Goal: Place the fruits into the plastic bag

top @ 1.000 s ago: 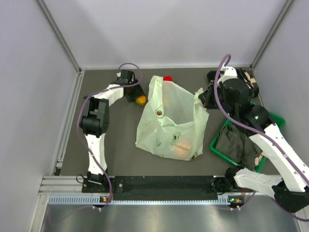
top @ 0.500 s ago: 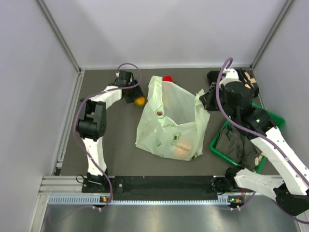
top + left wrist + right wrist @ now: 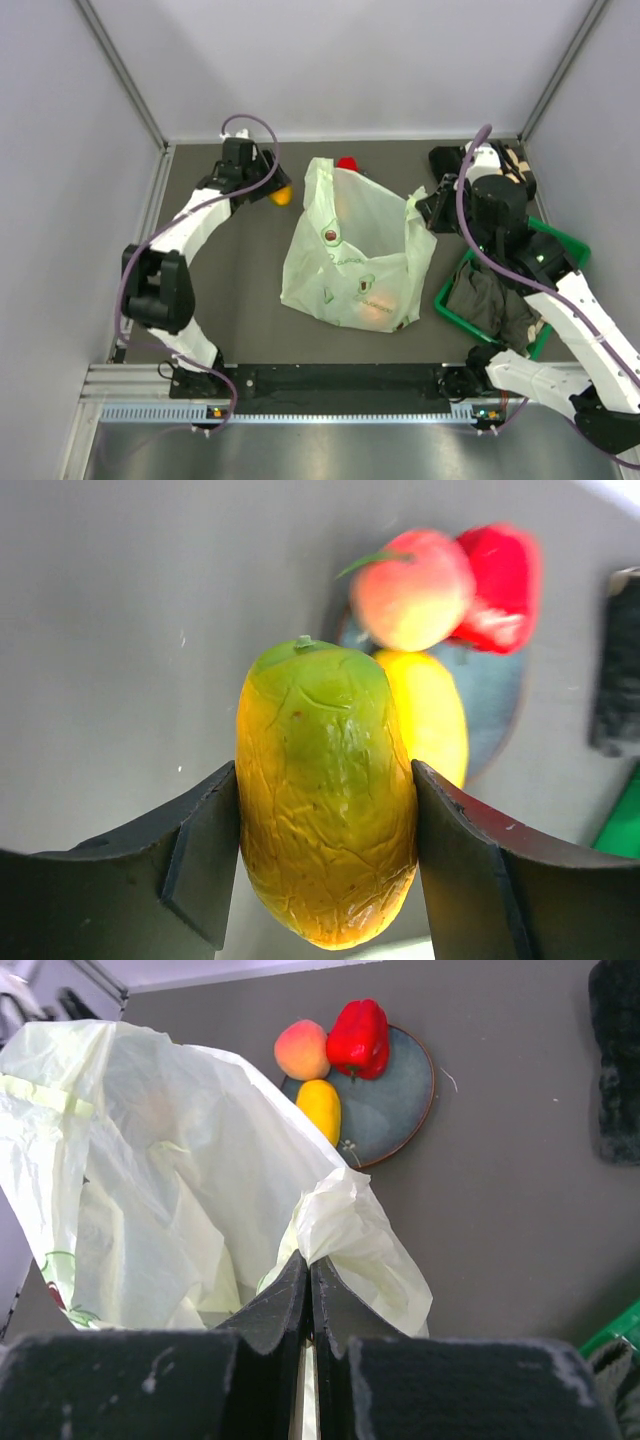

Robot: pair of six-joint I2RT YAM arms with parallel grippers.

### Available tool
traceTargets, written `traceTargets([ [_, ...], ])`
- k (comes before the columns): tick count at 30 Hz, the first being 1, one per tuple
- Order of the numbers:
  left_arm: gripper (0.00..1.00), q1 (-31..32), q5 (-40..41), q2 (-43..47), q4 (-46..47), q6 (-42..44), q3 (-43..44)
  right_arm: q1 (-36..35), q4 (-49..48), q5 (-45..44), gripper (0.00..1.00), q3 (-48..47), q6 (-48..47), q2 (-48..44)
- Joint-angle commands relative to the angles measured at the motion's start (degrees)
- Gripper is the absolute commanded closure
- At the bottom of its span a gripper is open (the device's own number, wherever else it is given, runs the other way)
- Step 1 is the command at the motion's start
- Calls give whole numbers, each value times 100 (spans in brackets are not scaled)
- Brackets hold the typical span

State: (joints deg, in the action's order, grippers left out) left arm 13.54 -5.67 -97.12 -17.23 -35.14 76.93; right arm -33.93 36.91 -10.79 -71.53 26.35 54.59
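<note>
The plastic bag [image 3: 350, 260] is lying in the middle of the dark worktop [image 3: 240, 300], seen from above, with its mouth gaping upward. The left arm [image 3: 190, 225] is holding a mango [image 3: 282, 195] just left of the bag's far end, and the right arm [image 3: 520, 250] is reaching the bag's right rim. At the left wrist, the left fingers [image 3: 195, 865] are gripping the mango on both sides, with a peach [image 3: 415, 590], a red fruit [image 3: 497, 585] and a yellow piece [image 3: 435, 720] sitting on a plate [image 3: 505, 705] behind. At the right wrist, the right fingers [image 3: 275, 1305] are pinching a fold of the bag's rim, fully closed.
</note>
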Motion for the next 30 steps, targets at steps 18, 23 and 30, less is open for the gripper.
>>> traceTargets([
  [18, 89, 2951, 665, 1487, 1540, 1861, 1500, 53, -333, 77, 100, 306, 213, -458],
  [23, 91, 3111, 348, 976, 1266, 1782, 1572, 53, -289, -98, 100, 227, 213, -554],
  [30, 91, 3154, -231, 940, 836, 2045, 1422, 53, -289, -178, 100, 262, 213, -625],
])
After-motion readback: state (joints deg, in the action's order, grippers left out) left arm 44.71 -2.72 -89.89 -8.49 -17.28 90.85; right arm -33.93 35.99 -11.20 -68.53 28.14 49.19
